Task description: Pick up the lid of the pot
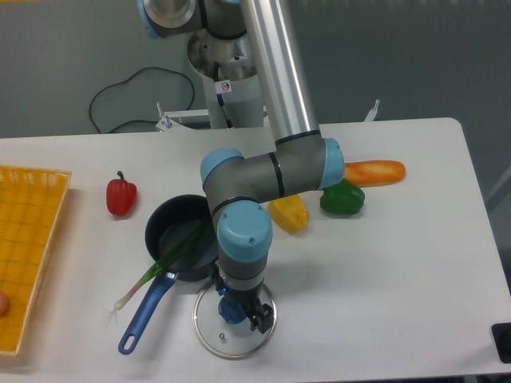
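1. Glass pot lid (209, 329): on the counter (391, 279) at 6 o'clock in view, blue knob (232, 309) up.
2. Jaws: spread apart at the knob; cannot tell whether they touch it.
3. Frying pan (164, 227): 11 o'clock from the lid, handle (142, 317) toward 7, spring onion (160, 267) across its rim.
4. Red bell pepper (121, 197): 10 o'clock from the pan.
5. Green pepper (342, 198): baguette (377, 172) just beyond.

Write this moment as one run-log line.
task: pick up pot lid | gripper: open, low at blue knob | lid: on table | finger contact: cannot tell | lift: not yet
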Motion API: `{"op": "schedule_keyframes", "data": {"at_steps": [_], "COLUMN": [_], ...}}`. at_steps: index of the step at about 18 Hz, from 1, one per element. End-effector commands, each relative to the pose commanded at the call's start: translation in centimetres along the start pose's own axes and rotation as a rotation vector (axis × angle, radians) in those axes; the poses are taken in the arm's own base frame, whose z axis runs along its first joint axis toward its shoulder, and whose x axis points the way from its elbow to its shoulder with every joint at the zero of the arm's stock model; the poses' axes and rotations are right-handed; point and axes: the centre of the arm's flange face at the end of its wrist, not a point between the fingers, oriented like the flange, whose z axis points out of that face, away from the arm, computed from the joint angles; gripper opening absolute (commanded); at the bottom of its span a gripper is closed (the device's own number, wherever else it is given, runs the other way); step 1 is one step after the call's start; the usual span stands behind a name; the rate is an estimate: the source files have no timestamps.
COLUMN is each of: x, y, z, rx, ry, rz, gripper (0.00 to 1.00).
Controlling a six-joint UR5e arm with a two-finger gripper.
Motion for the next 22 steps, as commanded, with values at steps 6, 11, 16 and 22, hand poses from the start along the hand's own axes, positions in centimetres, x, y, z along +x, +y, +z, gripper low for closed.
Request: {"op": "schedule_keyframes", "data": {"at_steps": [6,11,16,22], "x": [0.4,0.6,0.9,1.4], "y": [-0.4,-0.7,-0.9,-1.1], "z": [0.2,0.7,1.0,1.5], "rx": [-0.002,-0.006,-0.008,-0.049], "ry": [0.003,0.008,0.013,0.002], "rz": [0.006,-0.002,0.000,0.011], "gripper": [1.00,1.00,1.00,1.00]}}
